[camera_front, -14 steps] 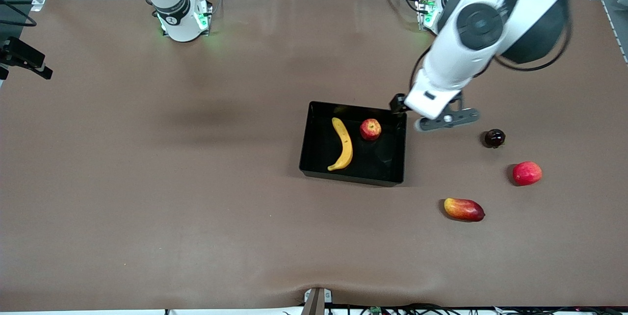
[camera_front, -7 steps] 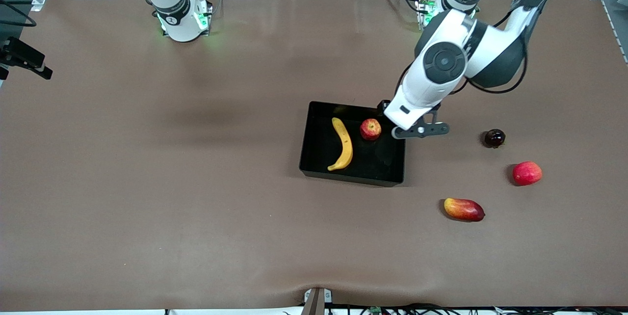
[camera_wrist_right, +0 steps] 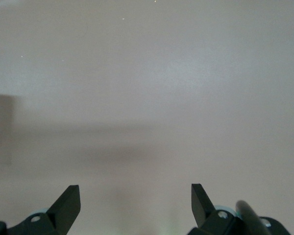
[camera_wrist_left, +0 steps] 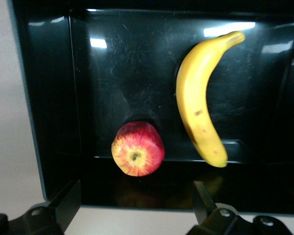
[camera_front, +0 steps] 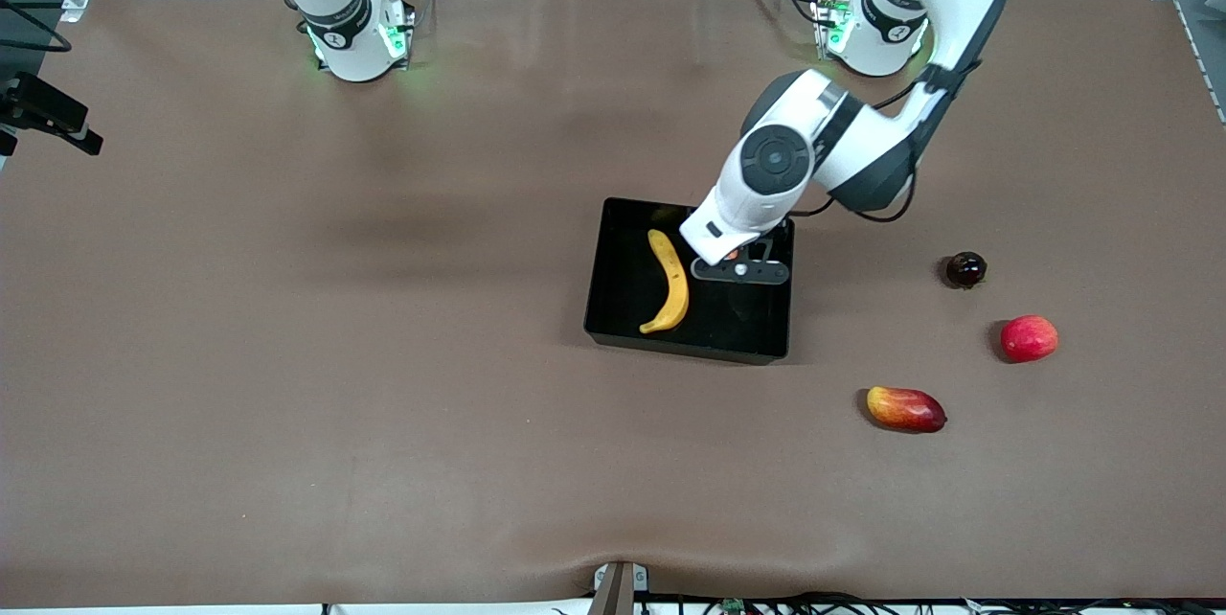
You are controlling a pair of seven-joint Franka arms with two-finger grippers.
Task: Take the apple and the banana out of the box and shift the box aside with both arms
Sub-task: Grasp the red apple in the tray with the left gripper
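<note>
1. Front view: I see the black box (camera_front: 690, 284) near the middle of the table, toward the left arm's end. The banana (camera_front: 669, 282) lies in it along the wall at its 9 o'clock side. The left gripper (camera_front: 739, 268) hangs over the box's 1 o'clock corner and covers nearly all of the apple; only a sliver of red shows under it. Loose on the table at the box's 3 to 5 o'clock are a dark round fruit (camera_front: 965, 269), a red fruit (camera_front: 1029, 338) and a red-yellow mango (camera_front: 905, 408), nearest the camera. The right arm waits at its base; its gripper is at the left edge of this view.

2. Left wrist view: I see the left gripper (camera_wrist_left: 135, 208) spread wide, holding nothing, directly above the apple (camera_wrist_left: 137, 155). The apple and banana (camera_wrist_left: 202, 114) rest apart on the box floor (camera_wrist_left: 122, 68).

3. Right wrist view: the right gripper (camera_wrist_right: 135, 203) is spread open, empty, over bare table (camera_wrist_right: 152, 88).

4. I can read no labels or writing anywhere.
</note>
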